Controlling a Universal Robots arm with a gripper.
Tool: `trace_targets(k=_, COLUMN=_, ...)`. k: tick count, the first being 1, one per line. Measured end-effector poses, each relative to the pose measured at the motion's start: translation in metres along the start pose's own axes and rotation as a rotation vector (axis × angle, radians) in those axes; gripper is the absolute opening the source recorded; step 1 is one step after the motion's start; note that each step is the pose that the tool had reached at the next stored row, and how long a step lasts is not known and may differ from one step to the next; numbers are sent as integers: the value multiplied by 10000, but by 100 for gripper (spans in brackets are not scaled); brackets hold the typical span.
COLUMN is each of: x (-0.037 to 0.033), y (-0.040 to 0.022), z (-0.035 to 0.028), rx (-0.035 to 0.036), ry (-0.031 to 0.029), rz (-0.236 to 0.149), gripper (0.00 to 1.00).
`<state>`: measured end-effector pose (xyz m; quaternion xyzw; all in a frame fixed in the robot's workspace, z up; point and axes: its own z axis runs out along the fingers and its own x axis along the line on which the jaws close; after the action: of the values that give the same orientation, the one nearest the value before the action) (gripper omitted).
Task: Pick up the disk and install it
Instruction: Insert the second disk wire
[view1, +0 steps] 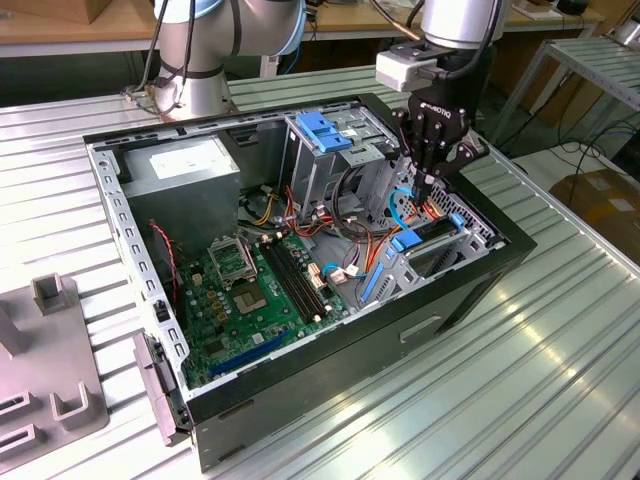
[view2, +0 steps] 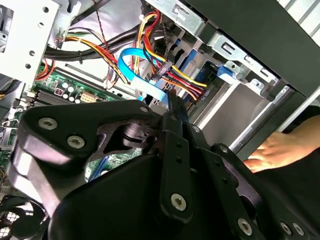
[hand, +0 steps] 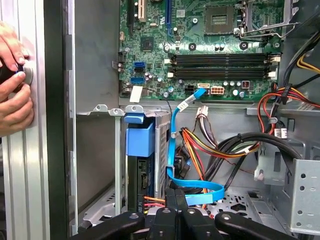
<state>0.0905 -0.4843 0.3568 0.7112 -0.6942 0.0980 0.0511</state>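
The disk (view1: 432, 230) sits edge-up in the drive bay at the near right corner of the open computer case (view1: 330, 375), its blue carrier rail (view1: 409, 241) showing at the top. In the first wrist view the disk (hand: 142, 172) stands in the bay under its blue tab (hand: 139, 139). My gripper (view1: 424, 190) hangs just above the bay, beside the disk, fingers closed on the end of a blue flat cable. In the first wrist view the gripper (hand: 177, 194) is holding the blue flat cable (hand: 192, 192). The second wrist view shows the gripper (view2: 172, 102) pointing at the cable bundle.
A person's hand (hand: 12, 85) rests on the table outside the case wall, also seen as a hand (view2: 272, 150) in the second wrist view. Coloured power wires (hand: 210, 147), the motherboard (view1: 250, 290), a metal drive cage with blue latch (view1: 325, 130) and the power supply box (view1: 185, 170) crowd the case.
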Motion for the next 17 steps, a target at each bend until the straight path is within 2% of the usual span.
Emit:
trace_targets(k=8, x=-1, y=0, z=3, rx=2, ry=-3, rz=0, gripper=11)
trace_targets(k=9, x=-1, y=0, z=3, rx=2, ry=-3, rz=0, gripper=18)
trace_targets(k=15, x=-1, y=0, z=5, rx=3, ry=-3, rz=1, gripper=19)
trace_targets(k=16, x=0, y=0, z=6, rx=3, ry=-5, rz=1, gripper=25)
trace_targets(k=17, x=3, y=1, z=7, rx=4, ry=-6, rz=1, gripper=25)
